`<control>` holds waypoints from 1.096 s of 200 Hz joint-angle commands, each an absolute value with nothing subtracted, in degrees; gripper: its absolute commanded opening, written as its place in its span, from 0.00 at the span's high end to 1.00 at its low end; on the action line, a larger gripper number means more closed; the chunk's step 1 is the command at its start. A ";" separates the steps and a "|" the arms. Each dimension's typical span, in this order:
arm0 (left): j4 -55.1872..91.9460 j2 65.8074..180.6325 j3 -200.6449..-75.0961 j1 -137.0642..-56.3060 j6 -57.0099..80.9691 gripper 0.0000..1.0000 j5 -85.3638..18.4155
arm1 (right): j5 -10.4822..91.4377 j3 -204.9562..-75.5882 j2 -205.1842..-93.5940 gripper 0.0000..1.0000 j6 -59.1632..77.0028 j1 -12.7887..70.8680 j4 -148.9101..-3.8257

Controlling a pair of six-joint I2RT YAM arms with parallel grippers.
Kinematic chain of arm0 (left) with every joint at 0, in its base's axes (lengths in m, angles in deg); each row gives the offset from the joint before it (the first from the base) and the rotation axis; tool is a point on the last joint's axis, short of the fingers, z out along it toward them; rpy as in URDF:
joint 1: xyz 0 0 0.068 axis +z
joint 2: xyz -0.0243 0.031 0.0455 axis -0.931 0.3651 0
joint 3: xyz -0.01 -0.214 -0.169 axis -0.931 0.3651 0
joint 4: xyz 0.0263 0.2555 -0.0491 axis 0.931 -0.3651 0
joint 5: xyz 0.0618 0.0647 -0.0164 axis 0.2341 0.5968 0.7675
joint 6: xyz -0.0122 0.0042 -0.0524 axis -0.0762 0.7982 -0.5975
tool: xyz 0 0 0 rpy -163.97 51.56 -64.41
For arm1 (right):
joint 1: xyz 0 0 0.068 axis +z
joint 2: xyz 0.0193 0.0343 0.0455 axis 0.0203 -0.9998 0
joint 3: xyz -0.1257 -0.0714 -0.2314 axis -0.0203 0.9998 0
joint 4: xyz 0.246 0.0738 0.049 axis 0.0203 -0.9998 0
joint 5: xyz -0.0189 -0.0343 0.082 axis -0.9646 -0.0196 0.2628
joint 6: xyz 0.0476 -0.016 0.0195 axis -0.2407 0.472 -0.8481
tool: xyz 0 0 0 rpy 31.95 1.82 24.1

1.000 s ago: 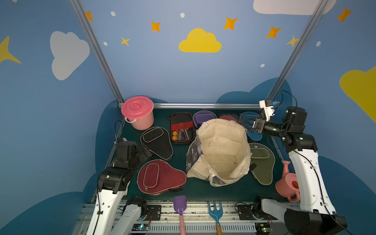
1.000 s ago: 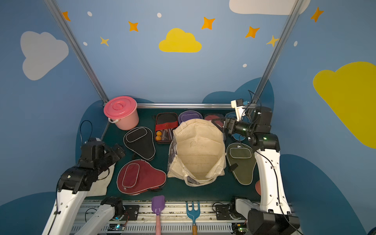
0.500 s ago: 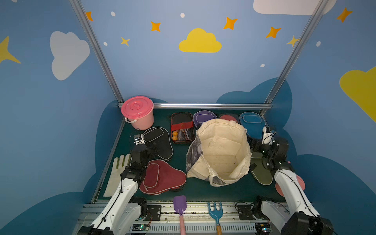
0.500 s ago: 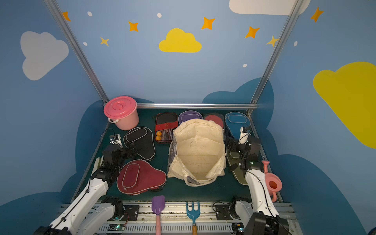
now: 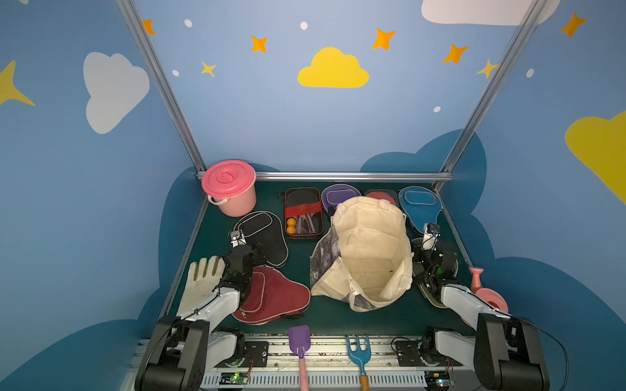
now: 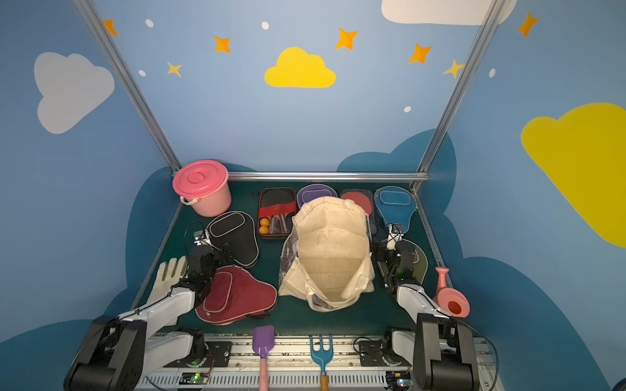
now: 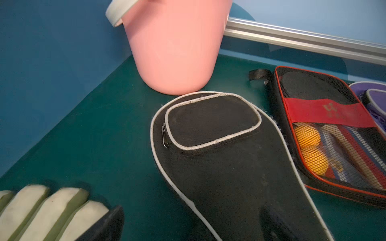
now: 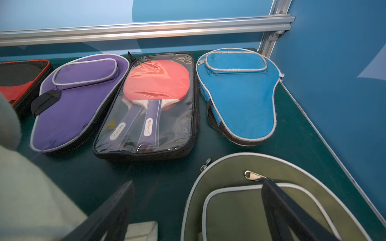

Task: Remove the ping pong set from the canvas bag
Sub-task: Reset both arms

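The canvas bag (image 5: 369,230) sits near the middle of the green table (image 5: 332,321), slumped, with its mouth wide open; both top views look down onto bare cream lining, and grey-blue print shows on its outer wall. The ping pong set lies on the table around the bag, outside it. Along the back rail, in order: a black-red case (image 5: 303,213) with orange balls behind mesh, a purple cover (image 5: 338,196), a clear-packed red paddle (image 5: 381,197) and a blue cover (image 5: 418,206) in the far corner. The bag's far rim hides part of the purple cover and the clear pack in both top views. A black cover (image 5: 262,237) lies beside the case, its wide end just beside the pink bucket (image 5: 230,189). A maroon cover (image 5: 274,294) lies nearer the front edge. An olive cover (image 8: 240,208) lies on the other side of the bag, largely under the right arm. The left gripper (image 7: 192,210) has its fingers spread wide and empty; it is low over the narrow end of the black cover, next to a cream glove (image 5: 201,281). The right gripper (image 8: 197,187) is likewise spread wide and empty; one finger lies over the olive cover, the other over bare table just beside the bag. A pink watering can (image 5: 487,298) stands near the right arm. A purple shovel (image 5: 299,340) and a blue rake (image 5: 358,352) lie at the front edge.
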State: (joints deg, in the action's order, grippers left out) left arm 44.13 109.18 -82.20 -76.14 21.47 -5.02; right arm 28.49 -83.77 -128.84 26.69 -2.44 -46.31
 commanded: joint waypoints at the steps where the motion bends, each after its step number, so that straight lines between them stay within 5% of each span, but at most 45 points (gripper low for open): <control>1: 50.07 112.82 -84.56 -75.88 21.99 0.00 -4.09 | 28.15 -85.87 -128.69 0.07 27.22 -1.63 -44.41; 90: 53.97 116.10 -85.32 -70.71 23.22 0.00 -5.78 | 24.24 -82.44 -134.25 0.07 24.11 -0.55 -36.76; 136: 66.28 128.58 -85.66 -69.90 24.67 0.00 -7.07 | 22.40 -83.17 -150.39 0.07 26.37 2.61 -20.09; 155: 59.86 126.88 -87.42 -69.28 23.03 0.00 -7.87 | 21.90 -87.33 -147.09 0.07 25.10 2.29 -34.02; 219: 59.88 127.24 -87.81 -68.59 23.05 0.00 -9.42 | 22.18 -86.51 -147.74 0.07 25.07 2.13 -31.18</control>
State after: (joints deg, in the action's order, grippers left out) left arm 59.45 128.08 -87.14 -68.73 23.00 -8.80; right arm 22.87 -85.76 -148.73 25.22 2.15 -30.51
